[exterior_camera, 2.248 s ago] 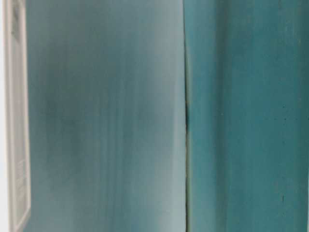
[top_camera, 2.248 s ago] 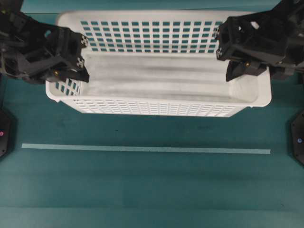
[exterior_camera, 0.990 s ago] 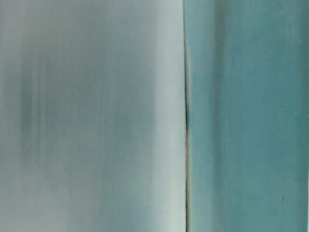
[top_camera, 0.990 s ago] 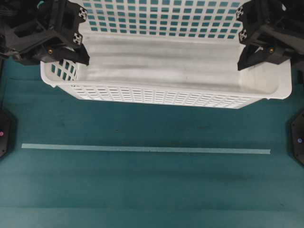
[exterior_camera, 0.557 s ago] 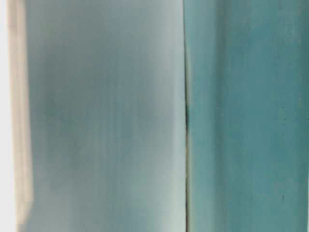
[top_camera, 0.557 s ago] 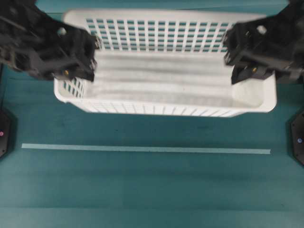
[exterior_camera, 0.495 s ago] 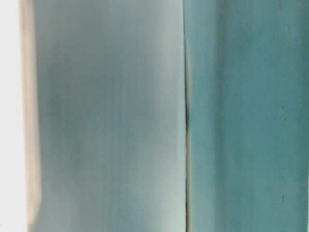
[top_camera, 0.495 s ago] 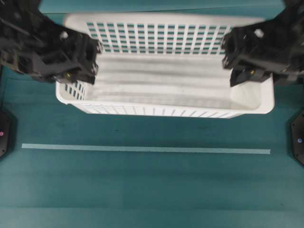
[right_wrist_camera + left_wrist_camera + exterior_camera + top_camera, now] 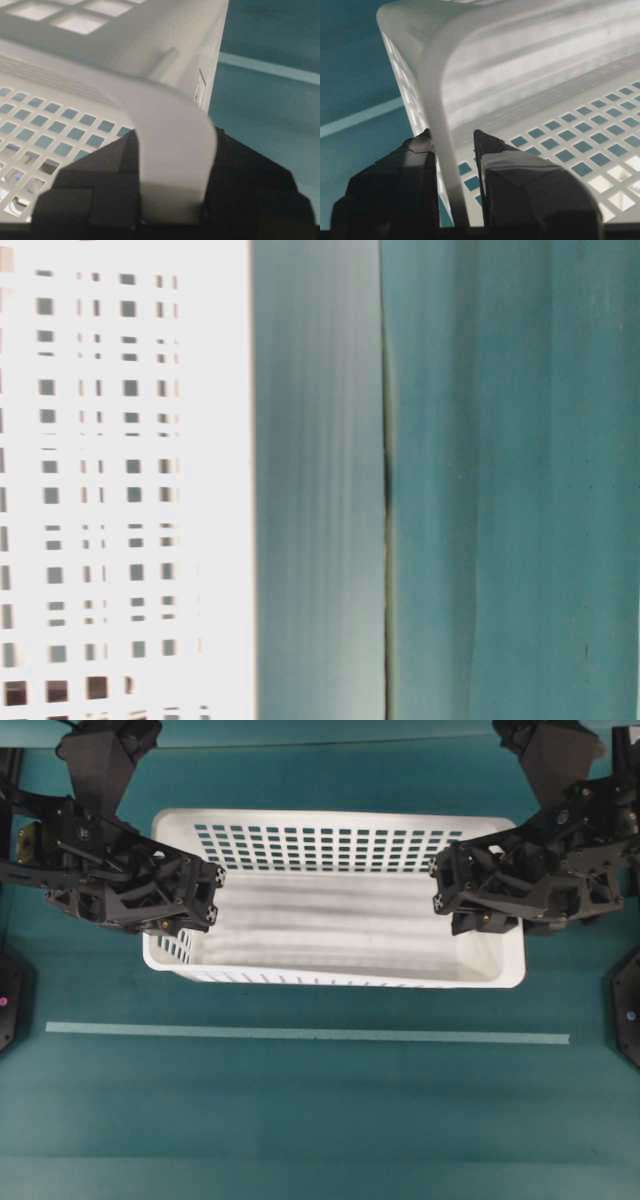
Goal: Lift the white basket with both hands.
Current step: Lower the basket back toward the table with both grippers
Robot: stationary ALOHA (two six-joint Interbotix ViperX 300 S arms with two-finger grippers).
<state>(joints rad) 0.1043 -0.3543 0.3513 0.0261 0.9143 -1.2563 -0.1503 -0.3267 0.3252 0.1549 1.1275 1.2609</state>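
Note:
The white basket (image 9: 330, 978) lies across the middle of the overhead view, long side left to right. My left gripper (image 9: 200, 903) is shut on the rim of its left short wall, one finger inside and one outside. My right gripper (image 9: 447, 902) is shut on the rim of the right short wall in the same way. In the left wrist view the fingers (image 9: 505, 170) straddle the rolled rim (image 9: 434, 100). In the right wrist view the rim (image 9: 172, 130) fills the gap between the jaws. The perforated wall (image 9: 210, 490) fills the left of the table-level view. The basket is still clear of the table.
A thin pale tape line (image 9: 300, 1034) runs across the teal table in front of the basket. Black arm bases sit at the left edge (image 9: 8, 1000) and the right edge (image 9: 628, 1015). A dark seam (image 9: 385, 490) crosses the table-level view.
The basket, large and high in the overhead view a second ago, now looks smaller and lower. Both grippers came down with it, and its wall has entered the table-level view.

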